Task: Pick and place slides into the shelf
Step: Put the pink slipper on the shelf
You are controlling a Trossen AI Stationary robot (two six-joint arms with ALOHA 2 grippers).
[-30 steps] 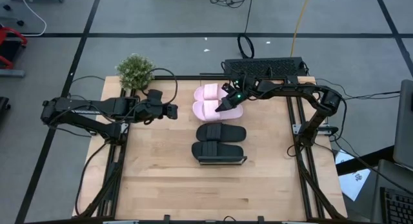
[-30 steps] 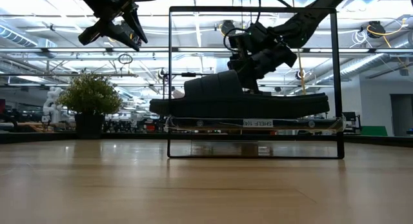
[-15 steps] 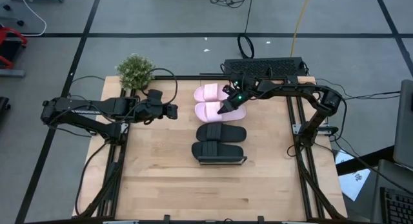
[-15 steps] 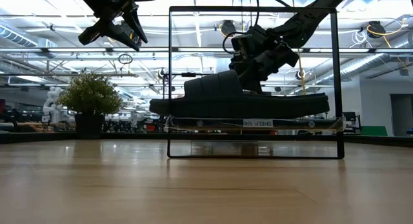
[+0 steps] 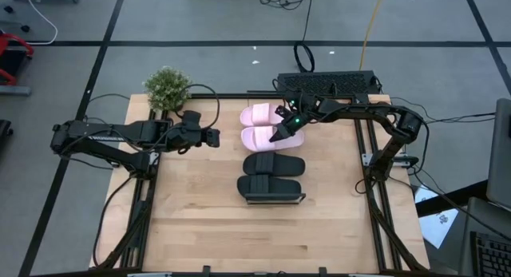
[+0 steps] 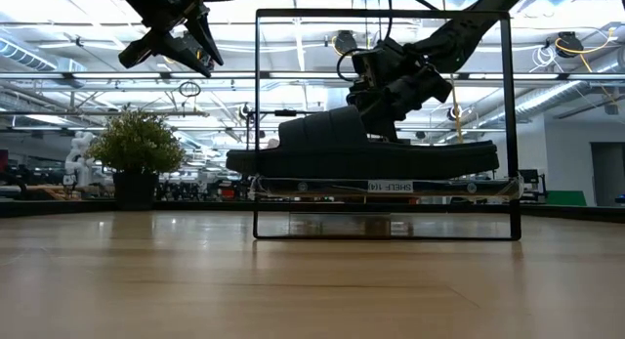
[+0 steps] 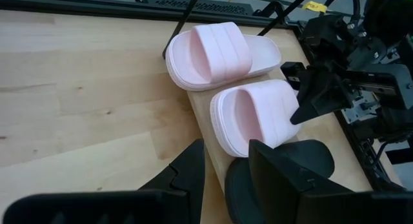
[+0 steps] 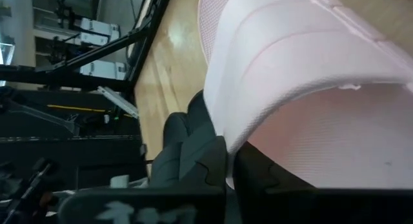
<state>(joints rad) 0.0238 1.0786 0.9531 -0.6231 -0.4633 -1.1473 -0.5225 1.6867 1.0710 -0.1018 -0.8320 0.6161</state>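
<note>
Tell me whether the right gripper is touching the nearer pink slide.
Touching. The left wrist view shows the right gripper tip pressed against the pink slide at its strap edge; the right wrist view shows the shut fingers against pink material.

A robotics lab: open hall with ceiling trusses (image 6: 88, 41), taped grey floor (image 5: 200, 21), cables.

floor (image 5: 200, 21): grey, dark lines | table (image 5: 200, 221): light wood | potted plant (image 5: 167, 89) | ceiling lights (image 6: 59, 61)

Matt, foam-like pink slides (image 7: 222, 53) and black slides (image 5: 271, 175) rest on a pale wooden shelf (image 7: 210, 121) over smooth-grained tabletop (image 5: 200, 221).
</note>
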